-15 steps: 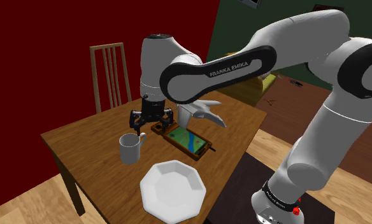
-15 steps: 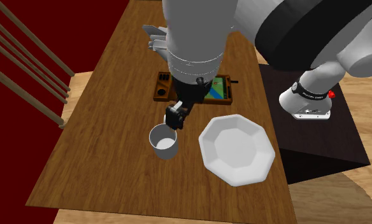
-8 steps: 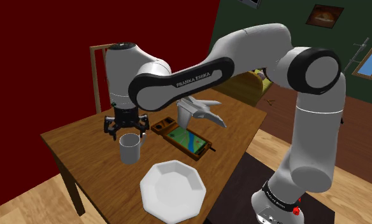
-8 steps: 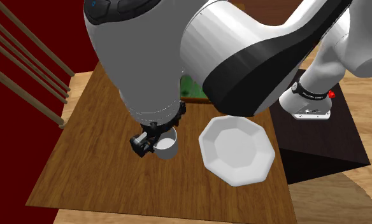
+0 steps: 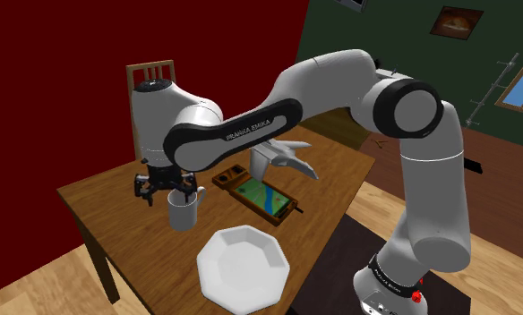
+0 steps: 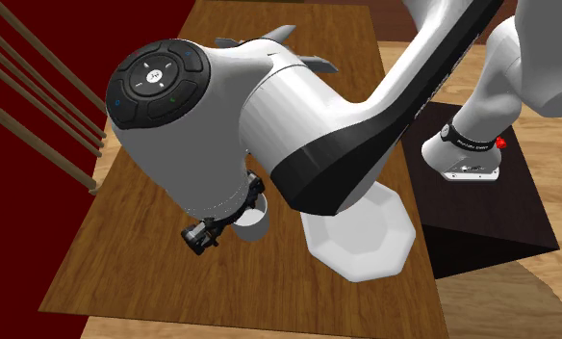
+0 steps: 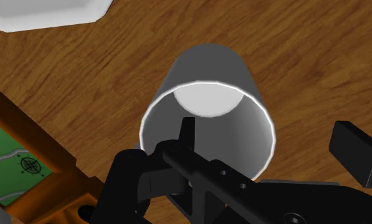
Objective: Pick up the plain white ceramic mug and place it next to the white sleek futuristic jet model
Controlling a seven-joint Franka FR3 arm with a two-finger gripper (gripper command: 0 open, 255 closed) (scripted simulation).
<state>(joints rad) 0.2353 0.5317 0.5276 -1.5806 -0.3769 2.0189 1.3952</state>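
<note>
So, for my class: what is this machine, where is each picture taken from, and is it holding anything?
It is a white robot arm on a box stand, ending in a black claw. One picture looks from beside the stand, one down on the table, one from a camera on the hand. On the table are a white mug, an eight-sided plate, a tray with a green map and a white jet. The claw stands open over the mug; nothing is held.

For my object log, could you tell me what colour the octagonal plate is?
The plate is white; shoulder view shows it best.
</note>
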